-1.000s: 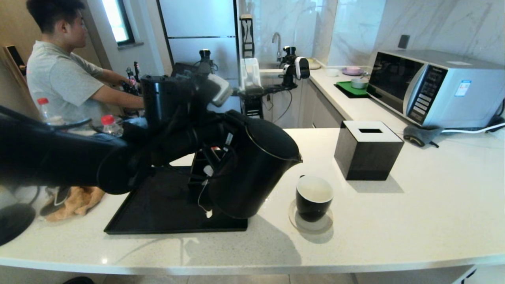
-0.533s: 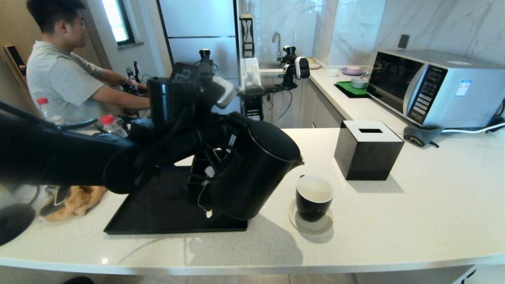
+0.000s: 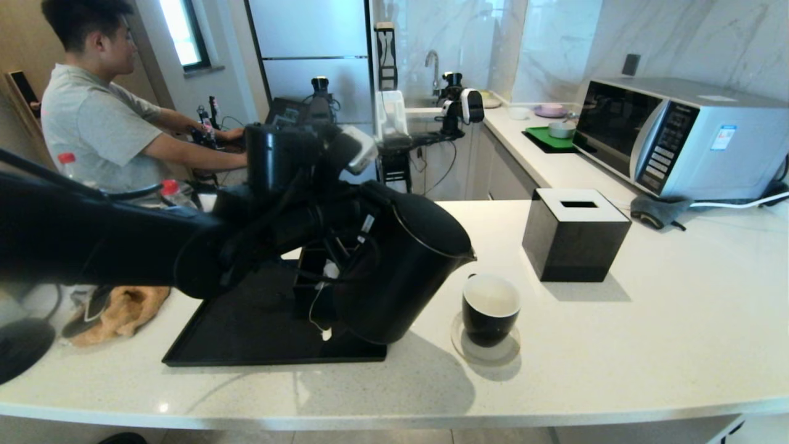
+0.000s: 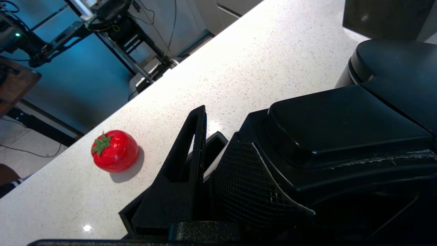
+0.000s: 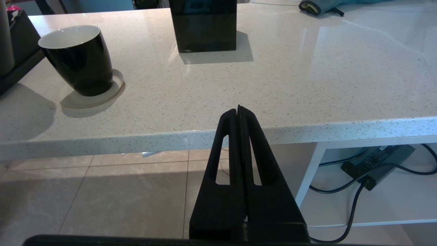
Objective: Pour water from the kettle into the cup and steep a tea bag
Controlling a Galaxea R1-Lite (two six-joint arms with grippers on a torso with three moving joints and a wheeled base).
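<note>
The matte black kettle (image 3: 400,271) hangs tilted above the black tray's right edge, its spout (image 3: 471,252) pointing at the cup and just left of its rim. My left gripper (image 4: 218,147) is shut on the kettle's handle (image 4: 341,126). The black cup (image 3: 490,308), white inside, stands on a clear coaster (image 3: 487,350); the right wrist view also shows the cup (image 5: 76,59). The tea bag (image 3: 328,269) sits in a black rack behind the kettle, its white string and tag hanging down. My right gripper (image 5: 239,108) is shut and empty, at the counter's front edge.
A black tray (image 3: 246,333) lies at the left. A black tissue box (image 3: 576,234) stands behind the cup, and a microwave (image 3: 678,135) at the back right. A red toy fruit (image 4: 114,155) lies on the counter. Bottles (image 3: 169,191) and a person are at the far left.
My left arm has carried the kettle a little to the right, bringing the spout closer to the cup. The cup and the right arm have stayed put.
</note>
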